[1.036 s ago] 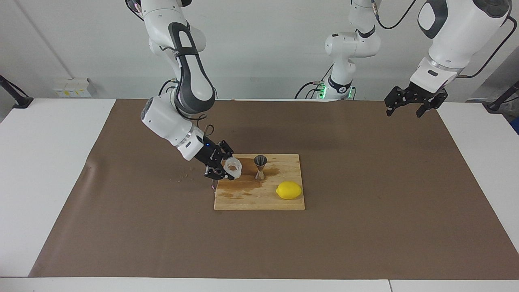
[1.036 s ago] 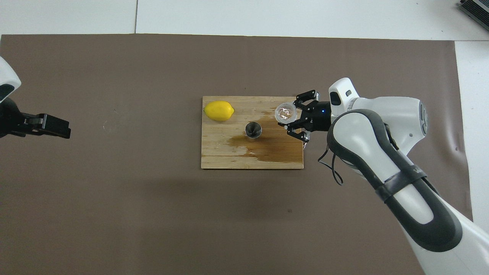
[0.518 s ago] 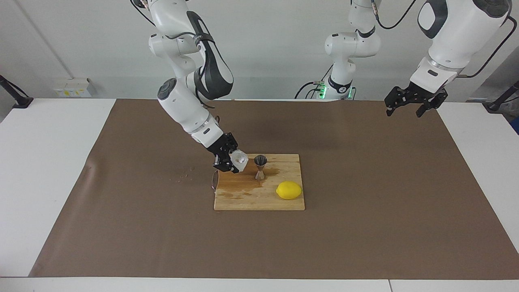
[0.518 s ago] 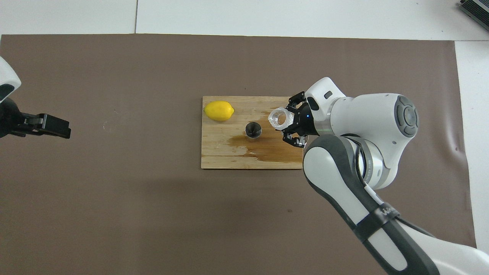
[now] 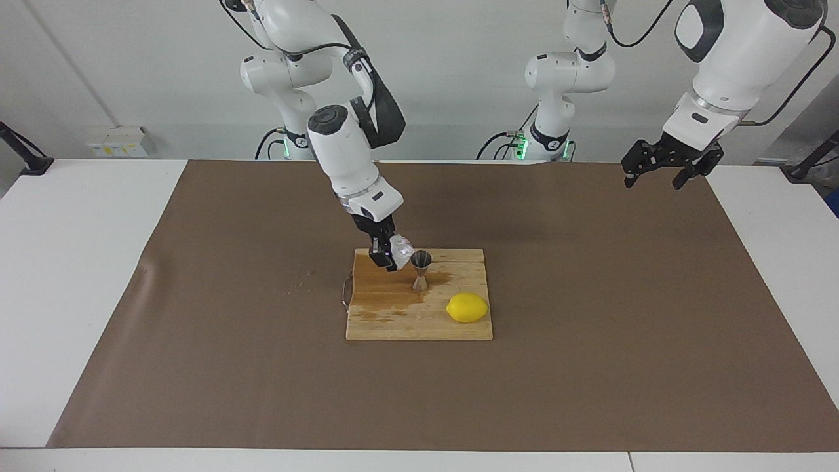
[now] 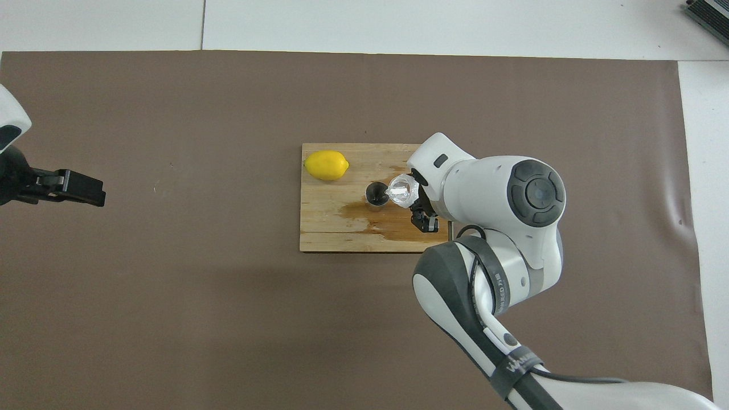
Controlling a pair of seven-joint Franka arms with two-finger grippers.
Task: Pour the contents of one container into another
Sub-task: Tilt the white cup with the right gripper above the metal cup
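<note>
While the R arm's black two-finger gripper [image 5: 391, 257] hangs over the pale wooden cutting board [image 5: 419, 321], its jaws are clamped on the small clear crinkled plastic cup [image 5: 400, 250], which is off the board and tipped w/ its mouth toward the small shiny steel hourglass jigger [image 5: 421, 269]. From overhead the cup [image 6: 399, 191] overlaps the jigger's [image 6: 376, 193] rim on the side toward the R arm's end of the board; whether cup & jigger actually touch can't be told. Jigger stands upright on the board, approx mid-board, in its half nearer the robots. Darker wet-looking stain [image 6: 398, 222] spreads over the board from the jigger's foot toward the R arm's end & the edge nearest the robots. Yellow lemon [image 5: 467, 307] lies on the board too, at the corner farther from the robots toward the L arm's end, well apart from the jigger. Board [image 6: 319, 228] sits on a brown paper mat [image 5: 590, 328] covering the white table [image 5: 78, 262]. L arm waits: its black gripper [image 5: 662, 172] hangs over the mat well away from the board, toward the L arm's end of the table, jaws apart, nothing in them.
</note>
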